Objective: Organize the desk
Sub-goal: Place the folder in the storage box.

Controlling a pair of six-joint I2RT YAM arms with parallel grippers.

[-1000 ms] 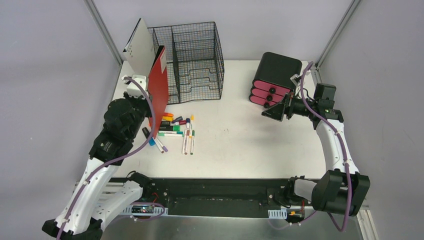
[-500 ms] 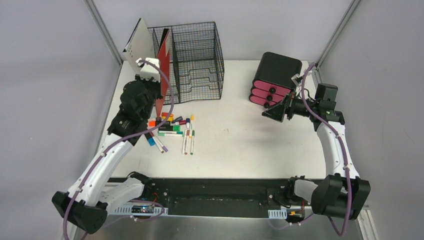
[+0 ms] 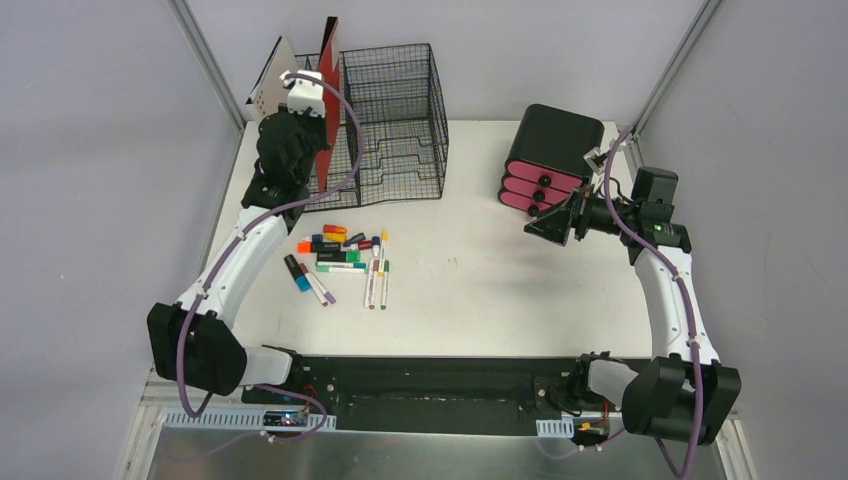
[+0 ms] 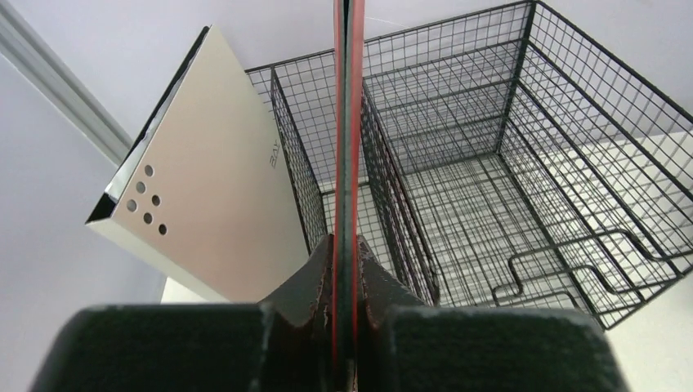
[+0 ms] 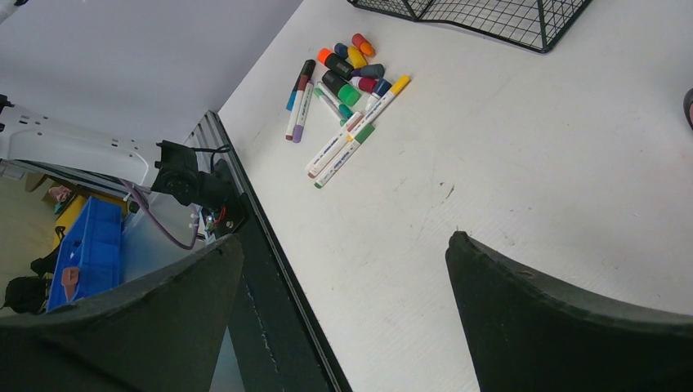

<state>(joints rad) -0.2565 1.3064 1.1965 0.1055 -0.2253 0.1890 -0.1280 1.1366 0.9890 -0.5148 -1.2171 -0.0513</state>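
Now the left gripper is clamped on the near upright edge of a red folder. The folder stands upright, long axis vertical, above the black wire-mesh organizer at the far left of the desk. The narrow left compartment seems to lie just below it, so I judge a straight descent is needed. The right gripper, jaws apart, hangs well away.

A robotics lab: aluminium-framed desk enclosed by plain grey walls.
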